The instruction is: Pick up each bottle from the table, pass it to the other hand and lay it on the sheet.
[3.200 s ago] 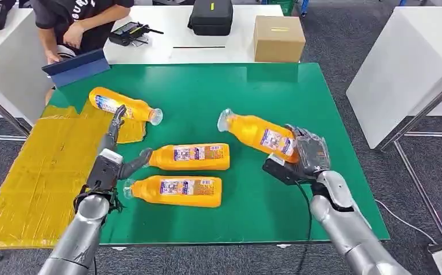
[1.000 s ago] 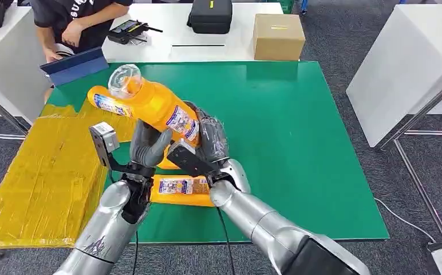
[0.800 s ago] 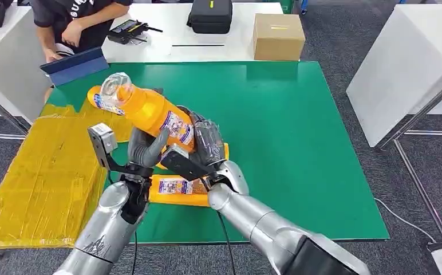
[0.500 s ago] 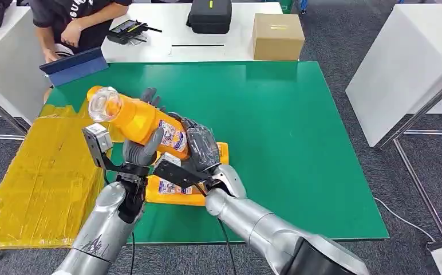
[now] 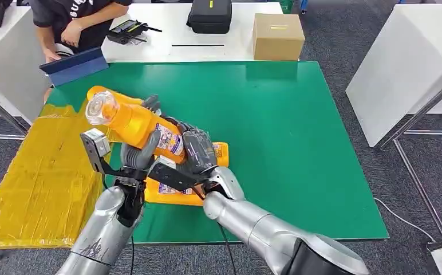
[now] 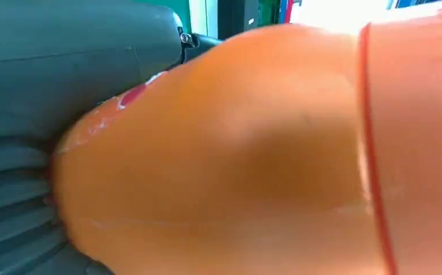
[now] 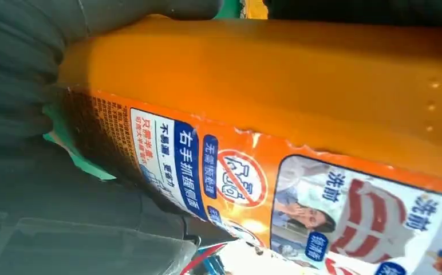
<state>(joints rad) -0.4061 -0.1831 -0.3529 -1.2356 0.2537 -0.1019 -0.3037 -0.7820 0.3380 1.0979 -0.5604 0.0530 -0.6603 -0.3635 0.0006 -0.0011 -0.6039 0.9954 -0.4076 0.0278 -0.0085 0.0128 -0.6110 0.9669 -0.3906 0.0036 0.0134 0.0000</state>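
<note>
Left hand (image 5: 140,150), right hand (image 5: 198,150) both grip bottle (image 5: 133,122) above green table (image 5: 299,143); grey carpet floor (image 5: 344,40)

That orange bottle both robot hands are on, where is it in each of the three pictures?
Head view: raised bottle above the green table, between left hand and right hand.
Left wrist view: its bare orange body.
Right wrist view: its label side.
Shared landmark: the bottle's orange body.

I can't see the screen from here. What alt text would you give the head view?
Both robot hands, left hand and right hand, hold one orange bottle tilted above a green table, mid handover. Two more orange bottles lie beneath the hands, another bottle behind them by the yellow sheet, and a person sits at the far left corner.
</note>
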